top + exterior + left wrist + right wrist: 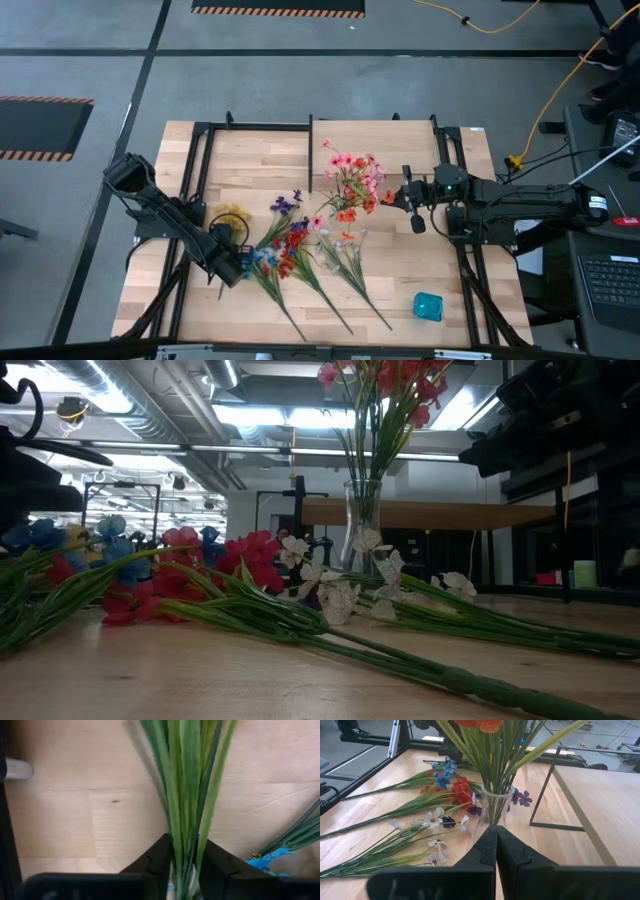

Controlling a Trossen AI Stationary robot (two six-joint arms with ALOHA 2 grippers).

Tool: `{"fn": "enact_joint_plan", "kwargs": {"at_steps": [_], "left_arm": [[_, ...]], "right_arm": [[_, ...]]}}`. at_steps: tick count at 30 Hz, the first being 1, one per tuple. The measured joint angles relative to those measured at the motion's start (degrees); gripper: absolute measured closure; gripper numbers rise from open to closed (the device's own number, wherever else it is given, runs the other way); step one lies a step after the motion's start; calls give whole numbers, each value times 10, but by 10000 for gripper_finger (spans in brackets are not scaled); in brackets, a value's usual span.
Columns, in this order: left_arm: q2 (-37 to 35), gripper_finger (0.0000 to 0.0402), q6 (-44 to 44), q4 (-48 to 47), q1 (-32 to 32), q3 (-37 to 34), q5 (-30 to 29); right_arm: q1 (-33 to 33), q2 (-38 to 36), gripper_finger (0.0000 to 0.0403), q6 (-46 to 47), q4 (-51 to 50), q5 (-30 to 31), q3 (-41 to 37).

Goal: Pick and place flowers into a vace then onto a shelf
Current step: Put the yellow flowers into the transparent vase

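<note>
Left end effector [184,870] has its two dark fingers pinched onto a bundle of green stems [187,795] of one spray, lower left of the high view. We judge the grip sits well down the stems; to do this step well, lift straight up first so the blooms clear the other flowers [300,250] lying on the tabletop [420,150], then carry toward the vase [496,805]. Left arm reaches in low from the left edge, wrist angled down toward the board. Right end effector [412,200], fingers fully together and empty, waits just beside the vase at centre right. Shelf [600,795] stands behind.
</note>
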Motion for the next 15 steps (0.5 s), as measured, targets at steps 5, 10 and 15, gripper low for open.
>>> {"fn": "enact_joint_plan", "kwargs": {"at_steps": [5, 10, 15], "left_arm": [[0, 385, -11, -8, 0, 0, -26], [-9, 384, -11, -19, 1, -3, -69], [-54, 384, -5, -52, 1, -2, -96]], "right_arm": [[0, 0, 398, 1, 1, 0, 0], [0, 0, 398, 1, 1, 0, 0], [0, 0, 398, 11, 1, 0, 0]]}}
